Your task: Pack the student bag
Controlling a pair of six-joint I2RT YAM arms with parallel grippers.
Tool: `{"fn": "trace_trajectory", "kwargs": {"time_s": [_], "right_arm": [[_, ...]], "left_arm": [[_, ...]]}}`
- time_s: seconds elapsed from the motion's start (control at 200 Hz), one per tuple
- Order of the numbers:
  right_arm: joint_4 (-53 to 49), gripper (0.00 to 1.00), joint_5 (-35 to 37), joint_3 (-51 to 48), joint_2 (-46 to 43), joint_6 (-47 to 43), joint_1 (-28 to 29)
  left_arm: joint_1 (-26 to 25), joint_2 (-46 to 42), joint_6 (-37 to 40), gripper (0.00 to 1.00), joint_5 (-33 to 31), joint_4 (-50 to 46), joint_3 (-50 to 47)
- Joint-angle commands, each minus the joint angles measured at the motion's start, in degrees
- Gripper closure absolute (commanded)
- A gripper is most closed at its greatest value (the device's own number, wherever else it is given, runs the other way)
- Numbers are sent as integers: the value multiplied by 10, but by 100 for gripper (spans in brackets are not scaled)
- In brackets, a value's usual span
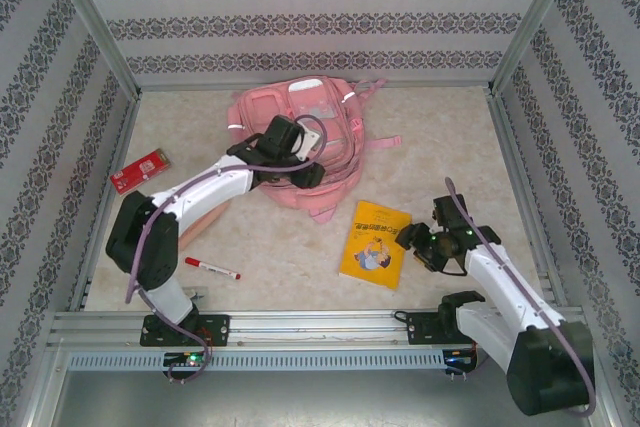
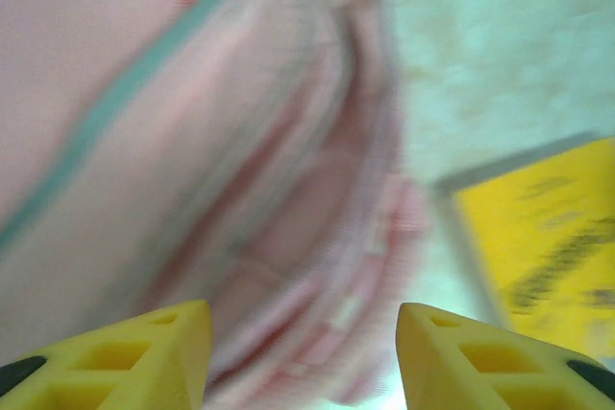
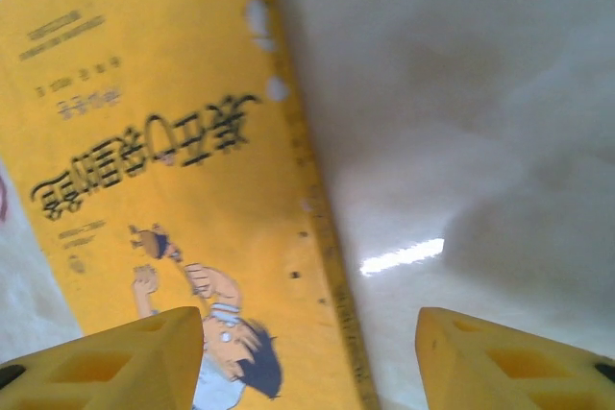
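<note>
- Judging by what lies loose, the packing has hardly begun: four items sit on the table [image 1: 450, 147] outside the student bag [image 1: 300, 117], and I see nothing inside it.
- Nearest the arms, a red pen [image 1: 212, 268] lies near-left of the bag, well apart from it.
- A yellow book [image 1: 375, 244] lies cover up, near-right of the bag and just beyond its near corner.
- The right gripper [image 1: 418, 239] hovers at the book's edge on the side away from the bag. In the wrist view its fingers [image 3: 106, 362] stand wide apart with nothing between them, and the book's edge runs below the gap.
- The left gripper [image 1: 303, 175] hangs over the bag's near end, its fingers [image 2: 125, 362] also spread and empty. That blurred wrist view shows pink folds and a seam, and I cannot tell whether a pocket is open.
- A red packet [image 1: 140, 171] lies left of the bag, well apart.
- The bag lies flat, front pockets up. Its long axis runs near to far, with the near end leaning right and the clear window pocket toward the far end. Straps trail off its right side.
- Remaining work, as I judge it, is opening a compartment, then loading the book, pen, packet and the tan object partly hidden under the left arm.
</note>
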Motion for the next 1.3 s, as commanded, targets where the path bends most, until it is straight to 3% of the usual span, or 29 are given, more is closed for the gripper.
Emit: {"fn": "trace_trajectory", "kwargs": {"time_s": [0.0, 0.15, 0.23, 0.34, 0.53, 0.71, 0.909, 1.109, 1.294], "right_arm": [[20, 44, -21, -28, -8, -16, -6], [88, 50, -99, -57, 31, -30, -5], [108, 52, -130, -62, 52, -42, -4], [135, 51, -173, -63, 54, -48, -2], [156, 47, -219, -69, 13, -44, -2], [224, 44, -282, -84, -2, -15, -7], [314, 42, -336, -92, -50, 15, -7], [397, 42, -357, -123, -57, 59, -4], [410, 46, -329, -123, -33, 66, 20]], "left_arm": [[-77, 13, -194, 47, 75, -37, -44], [-170, 65, -281, 46, 57, 24, -55], [-193, 99, -311, 47, 44, 52, -50], [-210, 136, -322, 56, 11, 99, -58], [-211, 191, -374, 70, 0, 120, -66], [-192, 165, -429, 85, -51, 104, -122], [-155, 124, -499, 90, -51, 186, -232], [-154, 120, -495, 90, -56, 181, -229], [-156, 115, -484, 89, -47, 195, -228]]}}
